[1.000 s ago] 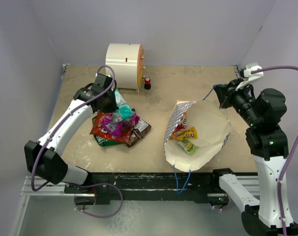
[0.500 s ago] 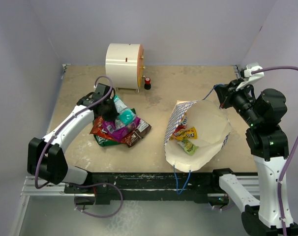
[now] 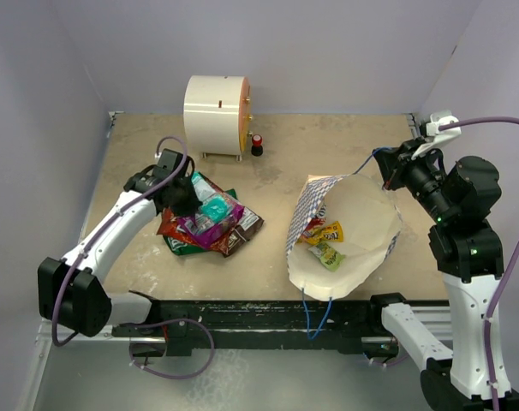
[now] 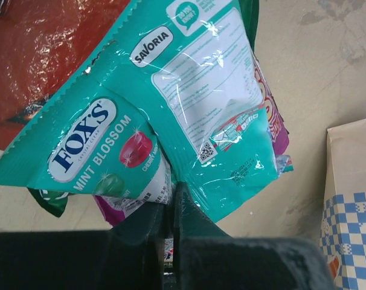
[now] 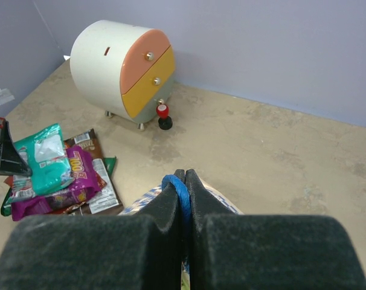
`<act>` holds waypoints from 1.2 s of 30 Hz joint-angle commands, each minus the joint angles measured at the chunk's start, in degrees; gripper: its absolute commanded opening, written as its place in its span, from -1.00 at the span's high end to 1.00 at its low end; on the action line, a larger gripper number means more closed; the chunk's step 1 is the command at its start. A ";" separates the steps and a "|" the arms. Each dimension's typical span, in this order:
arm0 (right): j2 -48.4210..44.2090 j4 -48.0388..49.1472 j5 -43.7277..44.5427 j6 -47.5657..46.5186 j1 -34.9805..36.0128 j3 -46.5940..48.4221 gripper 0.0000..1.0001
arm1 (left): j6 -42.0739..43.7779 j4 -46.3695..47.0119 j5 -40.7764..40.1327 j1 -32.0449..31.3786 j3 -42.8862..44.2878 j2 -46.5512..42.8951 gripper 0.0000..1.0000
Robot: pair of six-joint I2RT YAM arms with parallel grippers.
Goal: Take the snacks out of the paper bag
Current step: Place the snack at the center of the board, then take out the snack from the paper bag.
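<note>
Top external: white drum (image 3: 217,104), red knob (image 3: 257,143) behind snack pile (image 3: 206,220)

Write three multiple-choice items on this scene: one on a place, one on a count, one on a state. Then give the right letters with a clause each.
1. Where does the teal mint packet lie?
A. inside the paper bag
B. on top of the snack pile left of the bag
C. on the white drum

2. How many packets show inside the paper bag?
A. none
B. three
C. seven

3. What is the right gripper doing?
A. hanging open over the pile
B. shut on the bag's blue cord handle
C. shut on a purple packet

Key: 1 B, it rests on the heap beside the left gripper; 2 B, an orange-red, a yellow and a green packet lie in the bag; 3 B, the blue cord handle sits pinched between its fingers.
</note>
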 commanded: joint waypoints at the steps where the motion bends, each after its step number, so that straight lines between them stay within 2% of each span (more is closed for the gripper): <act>1: -0.68 3.53 0.90 0.32 0.20 0.44 1.00 | -2.49 -3.00 1.72 0.12 -1.76 -2.68 0.93; 5: -0.80 3.60 0.51 0.45 0.20 0.42 1.00 | -1.41 -0.11 0.71 0.20 -3.08 0.00 0.72; 8: -0.74 3.60 0.28 0.48 0.20 0.74 1.00 | -0.95 -0.61 0.75 0.17 -1.56 2.60 0.52; 11: -0.98 3.42 0.37 0.74 0.24 0.98 1.00 | -1.84 -2.38 -0.45 0.14 -0.41 1.53 0.40; 13: -1.13 3.87 0.30 1.38 0.22 0.87 1.00 | -2.40 -4.86 -2.01 0.16 1.36 -0.48 0.09; 15: -1.14 4.05 -0.01 1.74 0.20 0.82 1.00 | -2.10 -7.53 -2.58 0.08 3.92 -2.36 -0.11; 19: -1.32 3.99 -0.07 1.78 0.23 0.74 1.00 | -2.33 -10.76 -0.24 -0.08 7.73 -7.32 -0.19; 21: -1.51 4.00 -0.15 1.72 0.20 0.43 1.00 | -4.68 -8.66 3.59 -1.74 6.72 -10.59 -0.24; 23: -1.49 4.06 -0.28 1.74 0.20 0.08 1.00 | -7.17 -4.17 3.37 -8.39 5.55 -13.42 -0.26; 27: -1.40 3.99 -0.68 1.59 0.20 -0.08 1.00 | -5.13 4.91 -4.89 -28.27 7.19 -13.69 -0.34; 33: -1.10 3.92 -1.90 2.11 0.22 -0.21 1.00 | 10.71 12.45 -22.51 -52.67 15.78 -7.62 -0.42; 36: -0.71 4.06 -2.15 2.46 0.25 -0.02 1.00 | 22.26 18.36 -25.30 -61.78 18.13 -2.64 -0.43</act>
